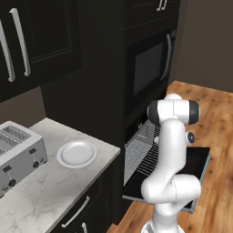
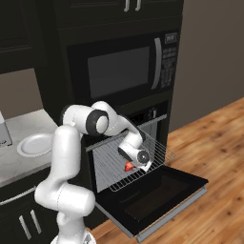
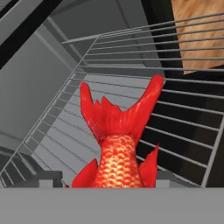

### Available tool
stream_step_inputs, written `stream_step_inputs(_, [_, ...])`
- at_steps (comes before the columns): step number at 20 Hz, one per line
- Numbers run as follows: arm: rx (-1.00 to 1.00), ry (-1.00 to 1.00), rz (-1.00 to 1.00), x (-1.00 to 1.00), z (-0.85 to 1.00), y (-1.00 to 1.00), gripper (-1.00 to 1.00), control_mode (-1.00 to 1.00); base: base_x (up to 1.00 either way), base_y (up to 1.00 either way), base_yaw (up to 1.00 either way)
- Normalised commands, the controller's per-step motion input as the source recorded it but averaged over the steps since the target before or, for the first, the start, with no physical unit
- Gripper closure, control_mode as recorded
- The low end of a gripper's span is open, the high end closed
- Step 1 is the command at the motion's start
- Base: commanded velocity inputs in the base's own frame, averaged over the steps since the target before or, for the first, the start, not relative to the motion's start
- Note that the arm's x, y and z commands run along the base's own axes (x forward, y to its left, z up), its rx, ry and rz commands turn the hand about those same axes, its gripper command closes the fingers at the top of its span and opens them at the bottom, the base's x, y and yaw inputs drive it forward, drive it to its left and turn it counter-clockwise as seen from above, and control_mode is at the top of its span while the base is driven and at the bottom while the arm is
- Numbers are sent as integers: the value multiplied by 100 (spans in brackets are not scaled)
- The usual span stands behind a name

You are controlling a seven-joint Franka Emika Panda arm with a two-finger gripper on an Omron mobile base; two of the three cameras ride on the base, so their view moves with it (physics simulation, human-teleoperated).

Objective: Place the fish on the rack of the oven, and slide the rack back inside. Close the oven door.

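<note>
The red-orange fish [image 3: 116, 144] sits between my fingertips [image 3: 48, 179], tail pointing away, just over the wires of the rack [image 3: 183, 109]. In the right base view my gripper [image 2: 131, 164] reaches down over the pulled-out rack [image 2: 159, 151], shut on the fish [image 2: 128, 166]. The rack [image 1: 139, 157] sticks out of the black oven [image 2: 107, 164] above the dropped-open oven door [image 2: 164, 193]. From the left base view my own arm hides the hand, and the oven door [image 1: 202, 159] lies flat behind it.
A black windowed unit [image 2: 124, 71] sits above the oven. On the marble counter [image 1: 50, 191] to the left stand a white plate [image 1: 76, 153] and a toaster [image 1: 18, 152]. Wooden floor [image 2: 219, 143] spreads to the right of the door.
</note>
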Motion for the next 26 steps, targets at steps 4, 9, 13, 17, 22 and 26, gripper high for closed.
stream_step_inputs(4, [0,-3,0,16,-6,0,100,-100,0,0,0])
stream_step_inputs(9, [0,-2,-1,15,-2,4,100,-100,0,0,0])
stream_step_inputs(13, [-1,-1,-2,16,0,12,100,-100,0,0,0])
stream_step_inputs(17, [-4,0,-3,18,0,26,100,-100,0,0,0])
stream_step_inputs(22, [-8,0,-4,10,0,30,100,-100,0,0,0])
stream_step_inputs(26, [-9,0,-6,12,-5,14,100,-100,0,0,0])
